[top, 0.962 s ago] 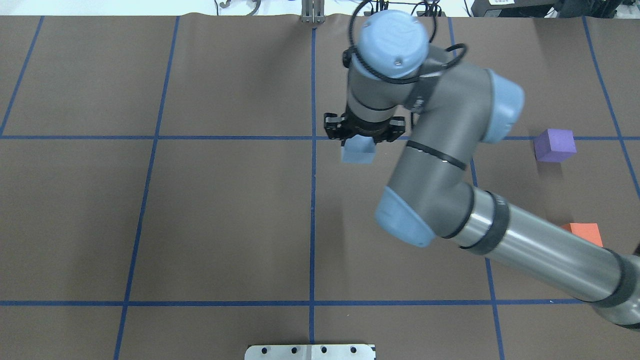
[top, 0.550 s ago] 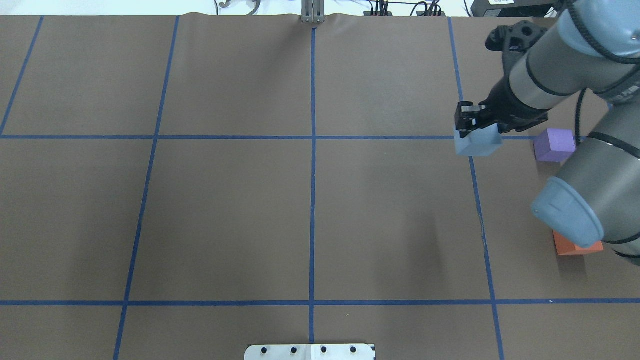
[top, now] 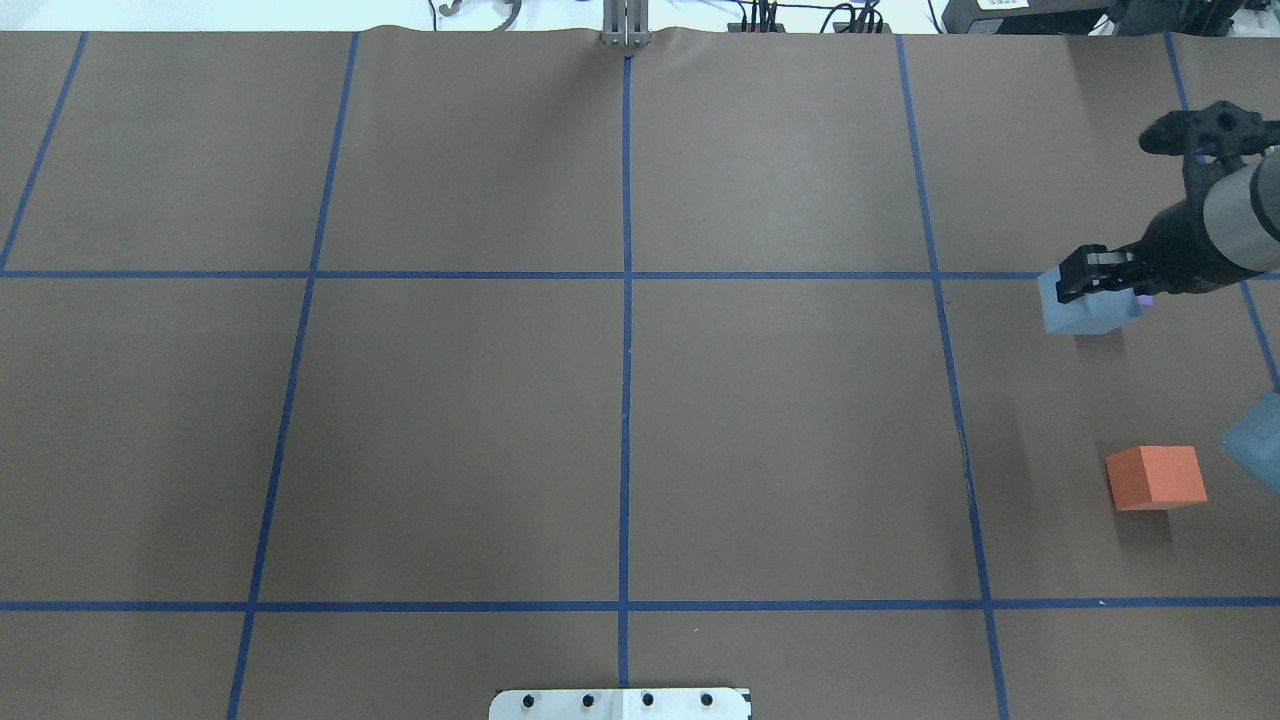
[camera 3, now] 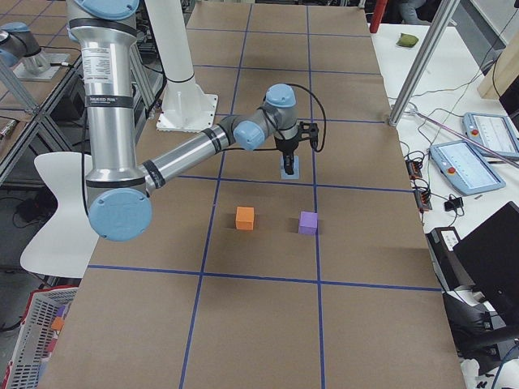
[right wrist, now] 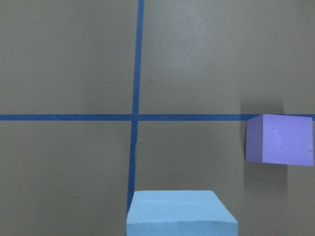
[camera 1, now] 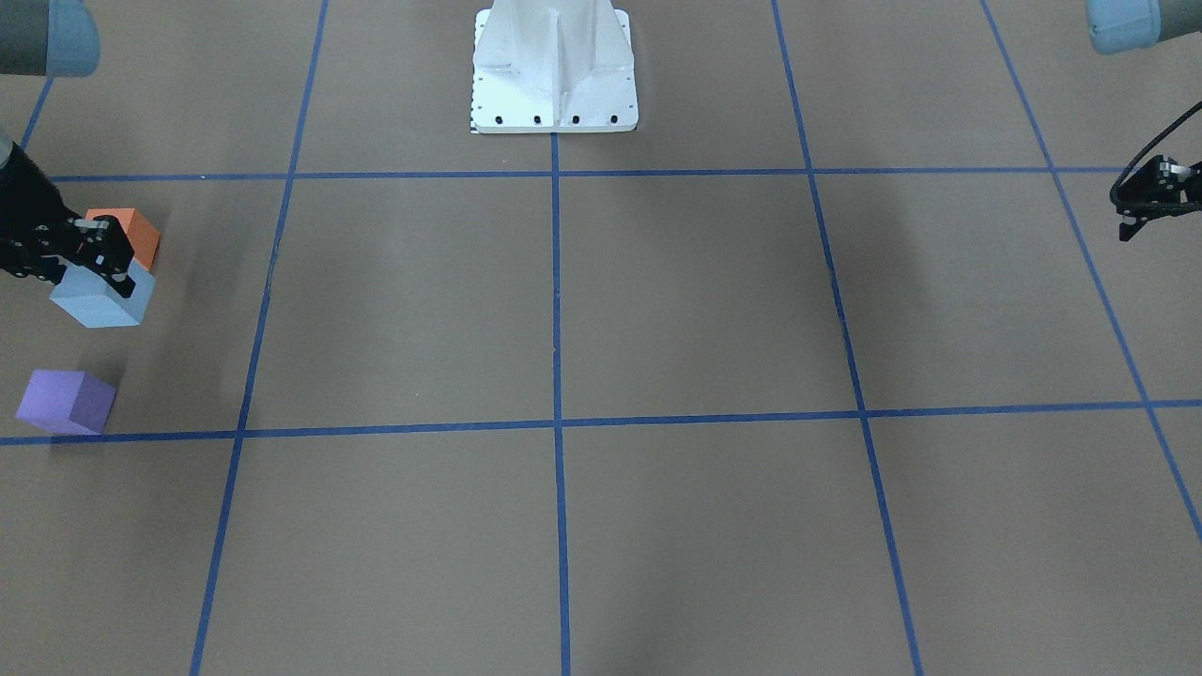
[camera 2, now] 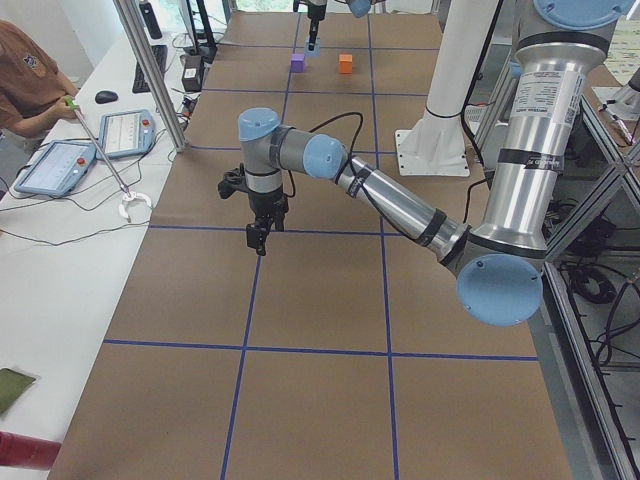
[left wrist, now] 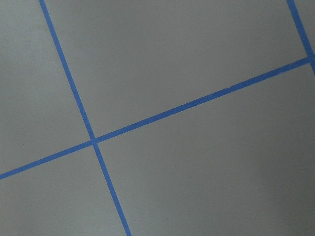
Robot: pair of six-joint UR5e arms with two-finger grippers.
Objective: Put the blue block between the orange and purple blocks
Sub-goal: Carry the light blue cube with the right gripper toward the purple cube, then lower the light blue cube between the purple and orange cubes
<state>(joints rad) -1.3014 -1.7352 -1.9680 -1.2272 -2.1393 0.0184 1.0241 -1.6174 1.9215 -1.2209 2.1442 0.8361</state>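
- The right gripper [top: 1098, 285] is clamped on the blue block [top: 1078, 315], black fingers [camera 1: 120, 272] pinching it from two sides, out at the right edge of the overhead view.
- In the front-facing view the pair sits at the far left edge. There the blue block hangs under the gripper and overlaps the lower corner of the orange block [camera 1: 141, 233] behind it.
- From overhead the same block covers nearly all of the purple block [camera 1: 66, 402], with only a sliver peeking out at its right side. So the blue block reads as lifted off the table [top: 450, 430].
- On the right wrist camera, the blue block's top fills the bottom centre. The purple block sits on the mat at middle right, just below a blue tape line [right wrist: 69, 117].
- In the right-side view orange and purple lie side by side with bare mat between them. The blue block is higher in the frame than that gap, not in it.
- The left gripper [camera 2: 259, 242] hangs over the mat in the middle left of the left-side view, well apart from all three blocks. Its fingers are parted.
- The left wrist camera shows only brown mat and a tape crossing [left wrist: 93, 141].
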